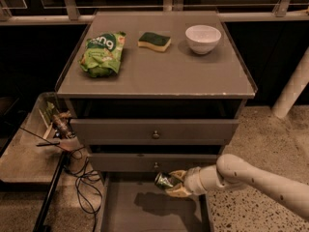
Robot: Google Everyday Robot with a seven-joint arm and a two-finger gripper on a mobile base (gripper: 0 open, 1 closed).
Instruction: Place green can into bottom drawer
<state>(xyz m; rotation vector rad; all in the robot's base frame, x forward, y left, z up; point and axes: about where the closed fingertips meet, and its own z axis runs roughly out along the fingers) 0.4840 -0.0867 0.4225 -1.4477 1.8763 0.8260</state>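
Note:
The green can (165,180) is a small shiny can held in my gripper (173,183), lying sideways. My white arm reaches in from the lower right. The gripper holds the can above the open bottom drawer (120,209), a wide grey tray pulled out at the foot of the cabinet. The can's shadow falls on the drawer floor below it. The can is near the drawer's back, just in front of the middle drawer's knob (155,166).
The cabinet top (159,71) holds a crinkled green snack bag (101,53), a green-topped yellow sponge (154,40) and a white bowl (203,38). The top drawer (154,129) is shut. A low shelf with clutter and cables (58,129) stands at the left.

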